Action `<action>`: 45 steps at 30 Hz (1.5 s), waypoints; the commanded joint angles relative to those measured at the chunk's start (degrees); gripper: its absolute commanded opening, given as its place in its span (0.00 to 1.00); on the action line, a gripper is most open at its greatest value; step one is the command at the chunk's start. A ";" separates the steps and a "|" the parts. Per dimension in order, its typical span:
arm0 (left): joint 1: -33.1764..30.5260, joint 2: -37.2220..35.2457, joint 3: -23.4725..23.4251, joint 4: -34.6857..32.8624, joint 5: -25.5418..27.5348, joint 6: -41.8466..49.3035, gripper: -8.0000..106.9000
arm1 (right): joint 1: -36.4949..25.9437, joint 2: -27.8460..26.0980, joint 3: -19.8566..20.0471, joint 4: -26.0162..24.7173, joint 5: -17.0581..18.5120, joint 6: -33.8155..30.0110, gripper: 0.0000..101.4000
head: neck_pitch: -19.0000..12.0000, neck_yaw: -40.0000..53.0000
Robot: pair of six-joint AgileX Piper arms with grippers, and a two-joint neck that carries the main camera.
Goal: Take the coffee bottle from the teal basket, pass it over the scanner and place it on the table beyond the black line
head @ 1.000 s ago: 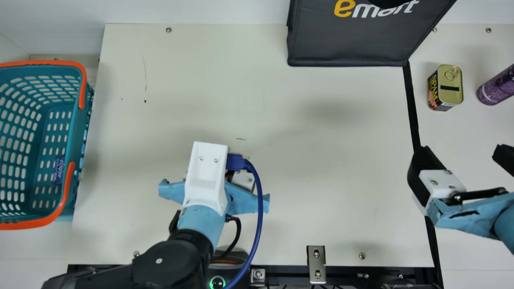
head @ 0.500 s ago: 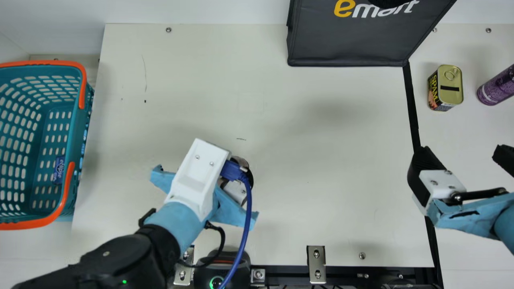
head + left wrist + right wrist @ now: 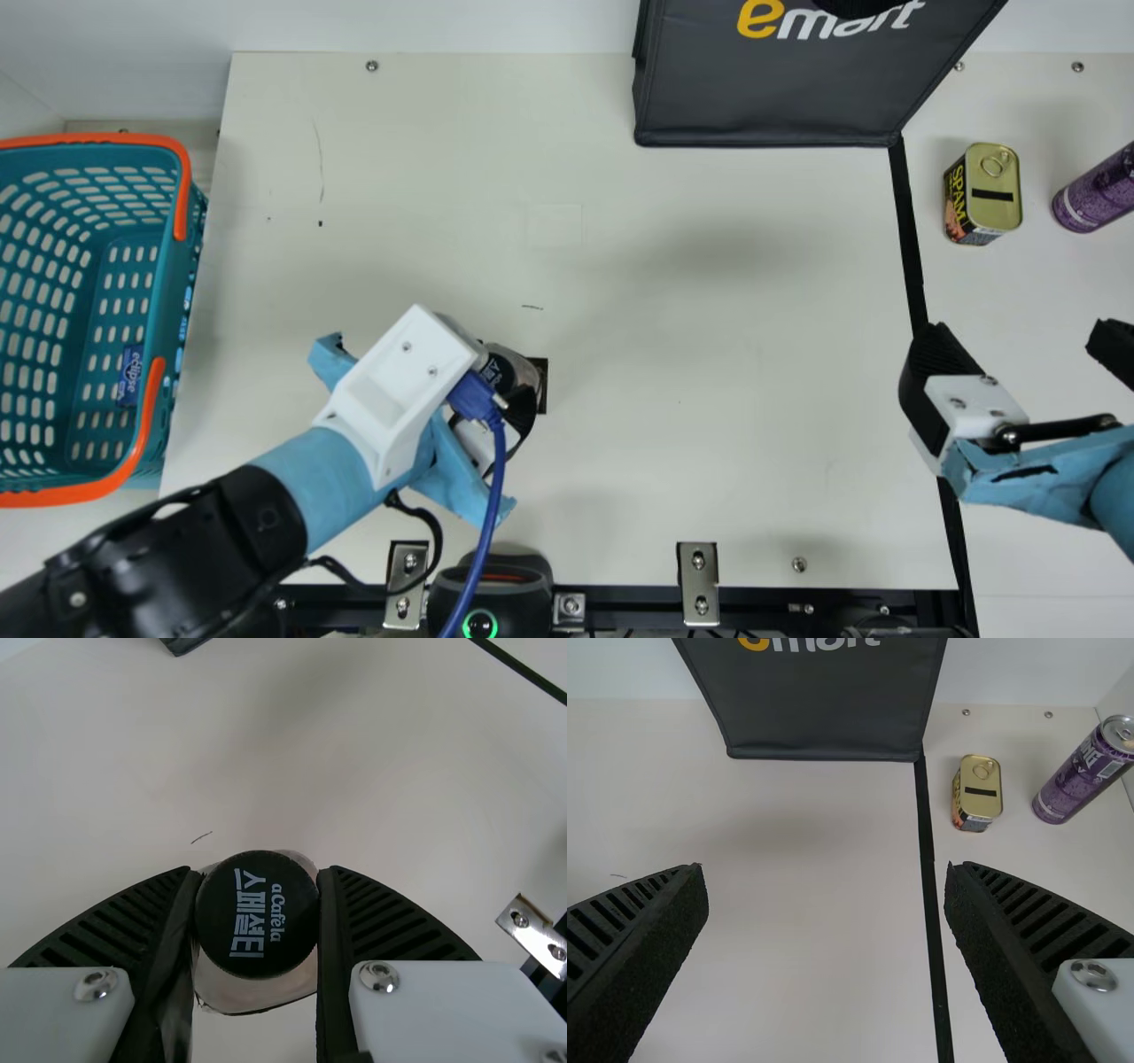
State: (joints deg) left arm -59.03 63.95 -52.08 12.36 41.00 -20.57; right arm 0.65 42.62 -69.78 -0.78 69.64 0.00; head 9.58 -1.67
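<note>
Left claw (image 3: 256, 872): fingers closed against both sides of the coffee bottle (image 3: 257, 914), just under its dark cap. Bottle position: over the table (image 3: 709, 399), left of its middle, in the half toward the near edge. The scanner (image 3: 505, 598) sits at that near edge, just beside the bottle's area, its green ring lit. The teal basket (image 3: 177, 310) stands at the left edge, a small blue pack (image 3: 130, 375) inside. Toward the right edge, the right claw (image 3: 824, 866) hangs with fingers apart by the black line (image 3: 909, 239); beyond the line, near the far right corner, stand a luncheon meat tin (image 3: 994, 190) and a purple drink can (image 3: 1097, 190). Step in hand, as judged: the scanner pass, with removal from the basket complete; a successful read cannot be confirmed. Next: present the bottle's code to the scanner, maintaining the grip, then release it left of the table's middle.
</note>
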 commanded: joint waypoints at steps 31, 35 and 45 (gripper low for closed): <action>39.82 10.12 -7.92 -56.18 28.90 103.22 0.00 | 0.00 0.00 0.00 0.00 -0.06 0.00 0.94 | -1.66 0.09; 40.06 11.62 -6.93 -57.98 28.90 108.46 0.00 | 0.00 0.00 0.00 0.00 -0.06 0.00 0.94 | -1.66 0.09; 38.29 13.54 -5.06 -61.53 28.90 116.28 0.00 | 0.00 0.00 0.00 0.00 -0.06 0.00 0.94 | -1.66 0.09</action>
State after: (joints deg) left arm -20.75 77.40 -57.20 -49.22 69.89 94.94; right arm 0.65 42.62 -69.78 -0.78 69.58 0.00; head 9.58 -1.67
